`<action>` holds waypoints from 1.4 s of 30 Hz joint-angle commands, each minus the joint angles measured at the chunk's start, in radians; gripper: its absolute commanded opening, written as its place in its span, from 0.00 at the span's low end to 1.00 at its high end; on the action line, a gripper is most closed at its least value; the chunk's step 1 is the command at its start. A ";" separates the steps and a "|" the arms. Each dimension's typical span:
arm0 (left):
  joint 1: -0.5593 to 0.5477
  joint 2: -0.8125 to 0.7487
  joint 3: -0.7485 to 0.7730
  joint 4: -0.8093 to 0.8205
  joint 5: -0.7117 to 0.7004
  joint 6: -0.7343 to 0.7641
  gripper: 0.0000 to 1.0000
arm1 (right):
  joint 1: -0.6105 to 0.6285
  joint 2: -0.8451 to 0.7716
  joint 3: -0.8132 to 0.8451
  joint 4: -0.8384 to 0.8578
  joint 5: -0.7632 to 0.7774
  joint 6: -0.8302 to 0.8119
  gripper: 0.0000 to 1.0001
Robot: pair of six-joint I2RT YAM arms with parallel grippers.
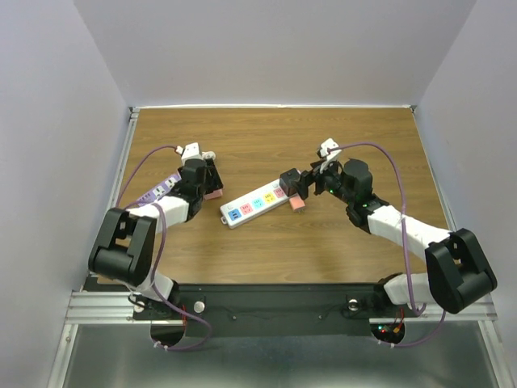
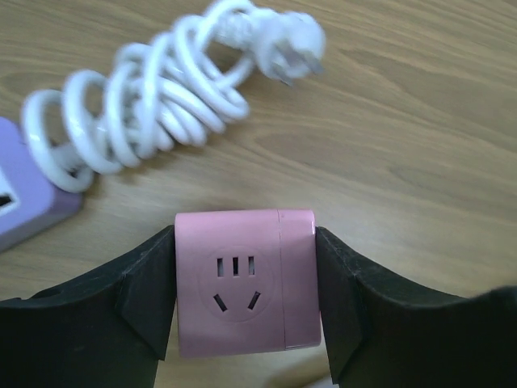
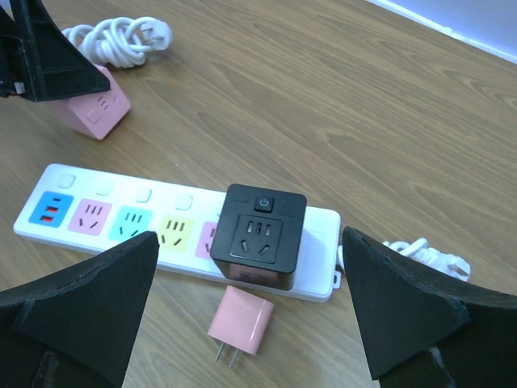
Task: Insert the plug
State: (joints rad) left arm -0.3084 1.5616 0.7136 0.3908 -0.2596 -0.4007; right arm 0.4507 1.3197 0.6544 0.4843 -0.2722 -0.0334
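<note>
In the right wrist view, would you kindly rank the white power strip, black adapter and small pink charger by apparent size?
Largest: white power strip.
Then the black adapter.
Smallest: small pink charger, even though nearest the camera.

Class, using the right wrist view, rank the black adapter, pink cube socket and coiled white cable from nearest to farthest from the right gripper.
1. black adapter, on the power strip, straight ahead of the right gripper.
2. pink cube socket, upper left, beyond the strip.
3. coiled white cable, top left corner.
</note>
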 commanded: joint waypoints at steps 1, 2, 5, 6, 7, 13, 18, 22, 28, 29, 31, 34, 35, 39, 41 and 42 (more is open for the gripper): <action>-0.011 -0.162 -0.071 0.177 0.302 0.048 0.00 | -0.009 -0.011 -0.010 0.077 -0.096 -0.026 1.00; -0.011 -0.214 -0.081 0.195 0.385 0.051 0.00 | -0.007 0.002 -0.004 0.080 -0.111 -0.026 1.00; -0.011 -0.294 -0.106 0.227 0.491 0.062 0.00 | -0.009 0.019 0.001 0.089 -0.136 -0.022 1.00; -0.011 -0.308 -0.112 0.240 0.512 0.062 0.00 | -0.009 0.024 -0.001 0.095 -0.146 -0.020 1.00; -0.012 -0.330 -0.121 0.246 0.555 0.063 0.00 | -0.007 0.026 -0.002 0.105 -0.162 -0.022 0.99; -0.023 -0.341 -0.125 0.290 0.767 0.060 0.00 | -0.007 -0.006 -0.087 0.203 -0.419 -0.196 0.98; -0.084 -0.296 -0.103 0.335 0.905 0.069 0.00 | -0.004 -0.063 -0.153 0.237 -0.566 -0.322 0.98; -0.147 -0.299 -0.094 0.345 0.977 0.083 0.00 | 0.028 -0.076 -0.174 0.255 -0.601 -0.376 0.98; -0.215 -0.288 -0.080 0.365 1.062 0.089 0.00 | 0.124 -0.073 -0.170 0.246 -0.565 -0.488 0.97; -0.228 -0.282 -0.080 0.375 1.092 0.074 0.00 | 0.128 -0.077 -0.173 0.244 -0.559 -0.497 0.97; -0.241 -0.276 -0.083 0.408 1.122 0.059 0.00 | 0.131 -0.102 -0.188 0.237 -0.561 -0.532 0.98; -0.265 -0.273 -0.083 0.418 1.139 0.046 0.00 | 0.141 -0.131 -0.211 0.237 -0.562 -0.568 0.98; -0.270 -0.276 -0.085 0.418 1.142 0.043 0.00 | 0.146 -0.148 -0.216 0.237 -0.562 -0.574 0.98; -0.274 -0.279 -0.092 0.416 1.142 0.025 0.00 | 0.155 -0.178 -0.242 0.226 -0.564 -0.667 0.99; -0.274 -0.275 -0.095 0.422 1.164 0.007 0.00 | 0.158 -0.186 -0.243 0.212 -0.570 -0.694 0.99; -0.274 -0.272 -0.098 0.439 1.175 -0.031 0.00 | 0.163 -0.188 -0.246 0.205 -0.578 -0.718 1.00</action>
State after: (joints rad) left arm -0.5793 1.2953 0.6010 0.7231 0.8501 -0.3626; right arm 0.5968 1.1568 0.4183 0.6643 -0.8246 -0.6376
